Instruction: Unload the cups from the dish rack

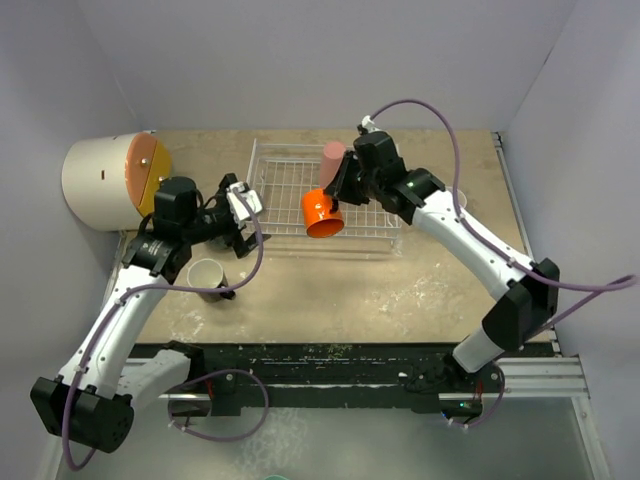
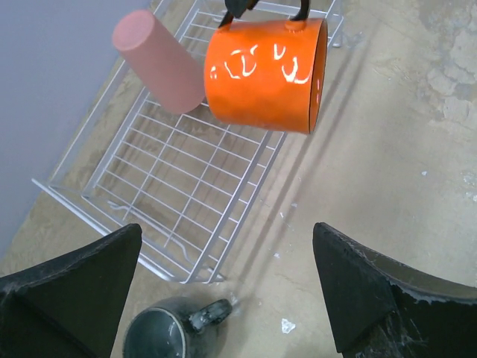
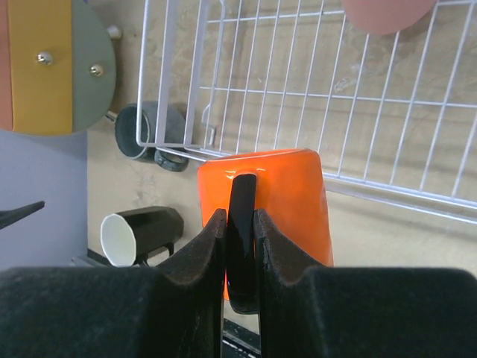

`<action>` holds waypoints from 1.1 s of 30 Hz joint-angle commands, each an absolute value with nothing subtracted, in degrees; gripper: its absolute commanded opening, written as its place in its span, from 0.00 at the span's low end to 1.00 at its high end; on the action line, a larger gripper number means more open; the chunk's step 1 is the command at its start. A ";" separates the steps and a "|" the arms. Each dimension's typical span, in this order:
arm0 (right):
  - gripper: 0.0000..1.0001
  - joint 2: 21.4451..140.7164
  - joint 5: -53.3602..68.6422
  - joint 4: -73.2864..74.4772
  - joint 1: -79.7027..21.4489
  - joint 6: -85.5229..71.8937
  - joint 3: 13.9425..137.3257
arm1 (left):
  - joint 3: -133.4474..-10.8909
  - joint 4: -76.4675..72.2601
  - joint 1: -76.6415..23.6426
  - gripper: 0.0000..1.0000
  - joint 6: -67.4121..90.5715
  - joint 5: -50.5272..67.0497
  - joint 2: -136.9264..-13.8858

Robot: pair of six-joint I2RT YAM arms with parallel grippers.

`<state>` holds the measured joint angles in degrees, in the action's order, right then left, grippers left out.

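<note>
Right fingers (image 3: 190, 261) pinch orange mug (image 1: 323, 212) by handle above dish rack (image 1: 285, 175) edge; left fingers (image 2: 82, 283) wide open, empty.

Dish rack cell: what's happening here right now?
The right gripper is shut on the orange mug by its handle, holding it in the air over the near edge of the dish rack. The left gripper hangs open and empty above the grey-teal mug, which sits on the table. The black mug is out too. The pink tumbler is in the rack.
</note>
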<state>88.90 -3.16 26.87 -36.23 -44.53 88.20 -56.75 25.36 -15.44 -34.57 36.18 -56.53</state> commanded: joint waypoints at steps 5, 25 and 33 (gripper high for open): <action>0.00 91.45 0.25 17.36 -37.25 -58.60 94.70 | -58.47 21.66 -16.53 0.99 -25.82 33.22 -56.88; 0.00 92.83 -0.14 12.72 -41.77 -72.41 93.26 | -57.88 8.78 -27.60 0.84 -43.16 5.70 -64.13; 0.00 89.99 4.65 5.82 -43.70 -77.91 85.32 | -56.50 6.33 -27.69 0.58 -43.95 6.52 -62.49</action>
